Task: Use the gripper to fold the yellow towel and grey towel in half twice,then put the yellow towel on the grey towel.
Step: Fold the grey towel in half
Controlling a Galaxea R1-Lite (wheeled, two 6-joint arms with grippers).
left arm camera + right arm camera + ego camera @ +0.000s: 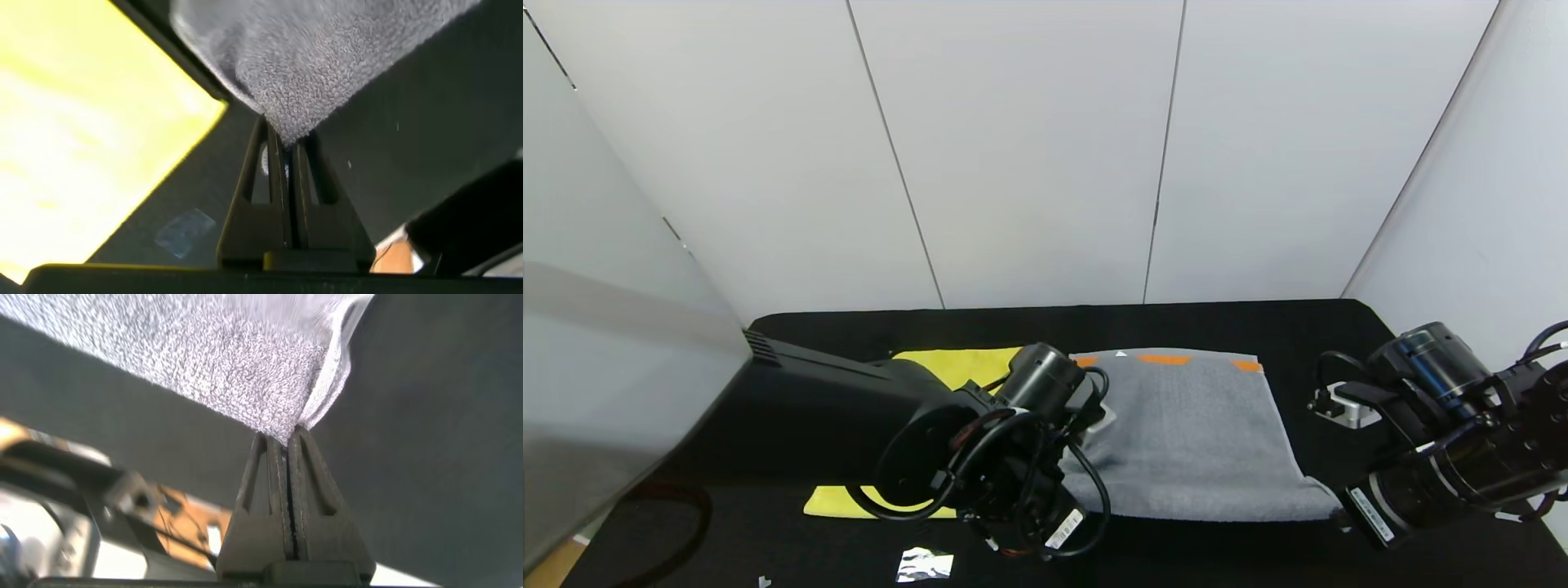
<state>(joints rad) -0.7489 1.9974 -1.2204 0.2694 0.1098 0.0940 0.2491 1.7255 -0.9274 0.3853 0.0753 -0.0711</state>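
Note:
The grey towel (1192, 433) lies on the black table with orange marks along its far edge. My left gripper (286, 139) is shut on its near left corner (302, 73), lifted off the table. My right gripper (288, 441) is shut on its near right corner (261, 376). In the head view the left arm's wrist (1013, 457) covers the left corner, and the right arm (1445, 441) is at the towel's near right corner. The yellow towel (956, 366) lies flat left of the grey one, mostly hidden by the left arm; it also shows in the left wrist view (82, 139).
A small silver and white part of my right arm shows right of the grey towel. A crumpled bit of foil (925, 565) lies near the front edge. White wall panels stand behind the black table (1258, 327).

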